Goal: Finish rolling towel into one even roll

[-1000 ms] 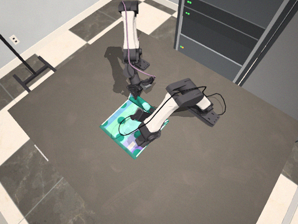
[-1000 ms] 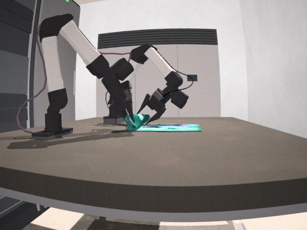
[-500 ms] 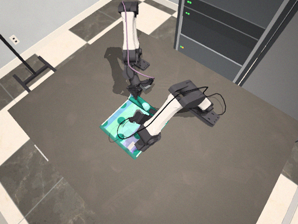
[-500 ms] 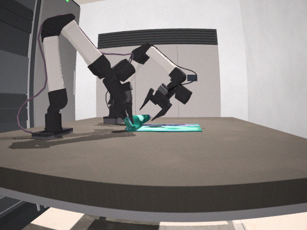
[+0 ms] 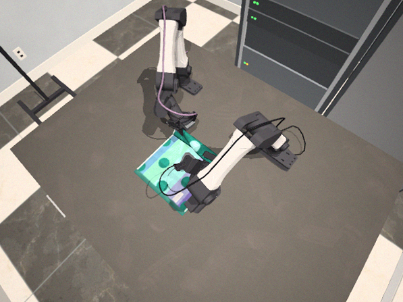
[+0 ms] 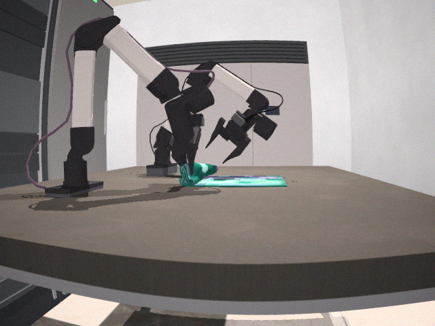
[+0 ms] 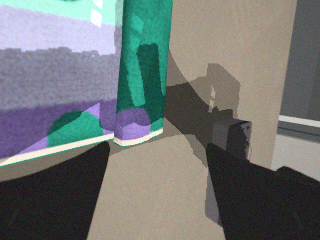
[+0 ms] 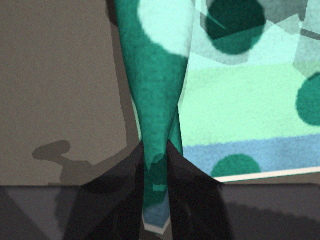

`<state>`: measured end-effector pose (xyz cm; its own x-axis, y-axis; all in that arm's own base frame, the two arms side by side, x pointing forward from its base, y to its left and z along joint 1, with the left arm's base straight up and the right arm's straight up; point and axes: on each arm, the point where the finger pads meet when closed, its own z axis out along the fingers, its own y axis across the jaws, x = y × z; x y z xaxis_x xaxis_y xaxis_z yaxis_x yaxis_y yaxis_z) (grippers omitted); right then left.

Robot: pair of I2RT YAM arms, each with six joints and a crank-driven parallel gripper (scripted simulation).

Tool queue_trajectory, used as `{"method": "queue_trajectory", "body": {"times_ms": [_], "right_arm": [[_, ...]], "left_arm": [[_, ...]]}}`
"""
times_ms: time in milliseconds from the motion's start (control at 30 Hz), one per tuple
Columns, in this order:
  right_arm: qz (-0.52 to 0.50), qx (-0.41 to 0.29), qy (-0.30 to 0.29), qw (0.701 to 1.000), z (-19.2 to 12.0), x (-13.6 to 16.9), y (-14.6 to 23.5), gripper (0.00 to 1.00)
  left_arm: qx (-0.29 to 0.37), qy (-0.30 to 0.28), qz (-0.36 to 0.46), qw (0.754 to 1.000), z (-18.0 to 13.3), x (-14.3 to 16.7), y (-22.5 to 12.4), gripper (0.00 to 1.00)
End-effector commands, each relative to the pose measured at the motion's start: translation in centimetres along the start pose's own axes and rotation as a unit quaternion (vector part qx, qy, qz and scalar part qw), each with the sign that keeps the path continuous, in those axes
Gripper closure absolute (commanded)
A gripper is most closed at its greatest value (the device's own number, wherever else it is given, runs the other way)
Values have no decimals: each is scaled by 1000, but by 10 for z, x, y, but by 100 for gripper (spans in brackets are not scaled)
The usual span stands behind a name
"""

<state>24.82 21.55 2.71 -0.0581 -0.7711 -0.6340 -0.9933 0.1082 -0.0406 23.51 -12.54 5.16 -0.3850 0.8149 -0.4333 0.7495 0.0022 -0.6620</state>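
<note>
The towel's flat part (image 5: 153,155) (image 6: 245,182) (image 7: 50,30) (image 8: 230,105) lies spread beside the green roll (image 5: 188,139) (image 6: 202,172) (image 7: 132,30) (image 8: 155,80) along one edge. My right gripper (image 5: 180,130) (image 6: 188,169) (image 8: 155,142) is shut on the roll's blue-striped end and squeezes it narrow. In the exterior view this end looks creased and uneven. My left gripper (image 6: 215,155) (image 7: 158,145) is open and empty, above the towel near the roll's purple end. That end looks broad and flattened in the left wrist view. The left arm hides part of the roll in the top view.
The left arm (image 5: 226,158) reaches low over the towel, with its black cable looping above the flat part. The right arm (image 5: 169,53) reaches down to the roll's other end. The left arm's base (image 5: 286,159) stands on the brown table (image 5: 252,248) beyond the roll.
</note>
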Motion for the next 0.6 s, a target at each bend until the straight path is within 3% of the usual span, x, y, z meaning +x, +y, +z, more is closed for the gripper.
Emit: {"method": "queue_trajectory", "body": {"times_ms": [0,167,333,400,567], "right_arm": [[43,-71,3,997,0,0,10,84],[92,-131,7,987,-2,-1,10,84],[140,-189,11,972,-3,-2,10,84],[140,-189,11,972,-3,-2,10,84],[182,-240,14,954,-4,-3,10,84]], "left_arm": [[-10,10,20,1000,3,3,-5,13],[-88,1,79,993,8,-1,-11,11],[-185,-9,151,971,15,-5,-20,9],[-185,-9,151,971,15,-5,-20,9],[-281,-20,223,933,23,-10,-28,7]]}}
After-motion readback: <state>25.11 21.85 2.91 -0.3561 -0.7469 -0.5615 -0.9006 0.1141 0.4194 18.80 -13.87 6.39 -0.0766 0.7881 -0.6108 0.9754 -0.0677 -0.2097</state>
